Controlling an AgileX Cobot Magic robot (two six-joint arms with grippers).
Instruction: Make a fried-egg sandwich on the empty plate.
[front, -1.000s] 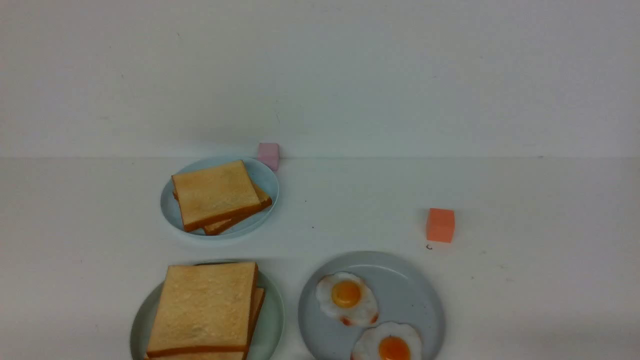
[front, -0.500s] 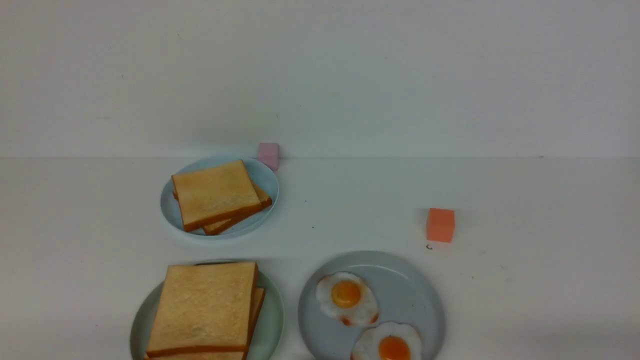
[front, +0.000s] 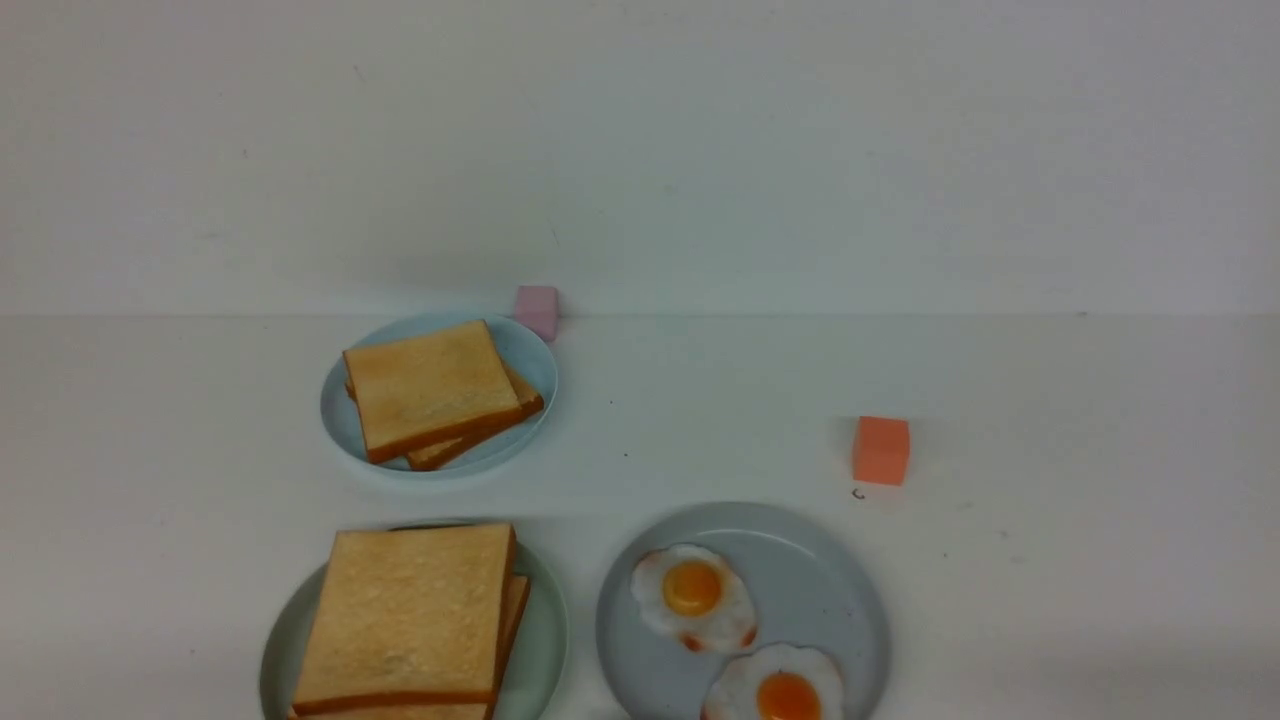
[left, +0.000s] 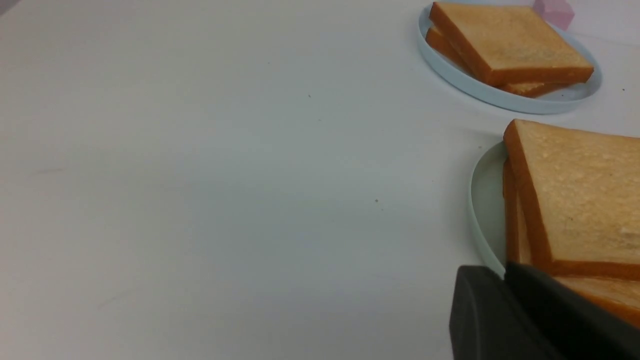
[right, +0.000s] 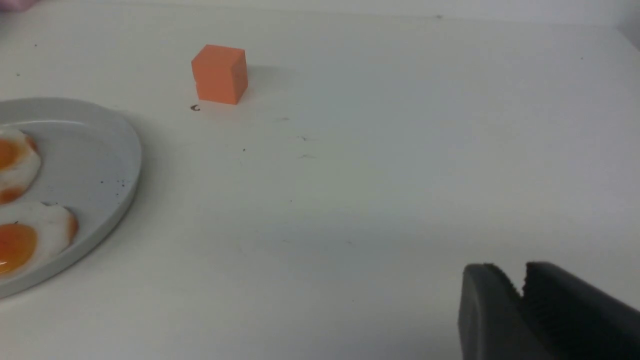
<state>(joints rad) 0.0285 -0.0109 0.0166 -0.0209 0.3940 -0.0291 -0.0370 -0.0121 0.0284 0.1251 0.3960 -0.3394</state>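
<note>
- Two toast slices of the sandwich, the upper slice (front: 405, 615) and the lower slice (front: 400, 712), lie at the near left on the mint-green plate (front: 545, 640). They are not well aligned; the lower one shows at the right and near sides.
- A fried egg between them is hidden from me, so I cannot confirm the filling. From the layout, I judge that the sandwich is probably already assembled.
- The bread looks light and rather stiff, maybe a little springy. It should tolerate a soft pinch, but a strong squeeze may dent it.
- If correction is needed, the best hold is on two opposite crusts, kept level. If only the upper slice is taken, it can slide over the lower one.
- The two fried eggs (front: 693, 598) on the grey-blue plate (front: 820, 580), to the right of the mint one, look thin, floppy and perhaps slippery. For such a piece, I would take the white edge and avoid the yolk.
- The other toast slices (front: 435, 390) rest on the light-blue plate (front: 530, 350), at the far left.
- The left gripper (left: 505, 270) has its tips very near each other; I cannot tell whether they meet. No object is seen in its grasp.
- The right gripper (right: 515, 270) is released, with a narrow gap at the tips and nothing held.
</note>
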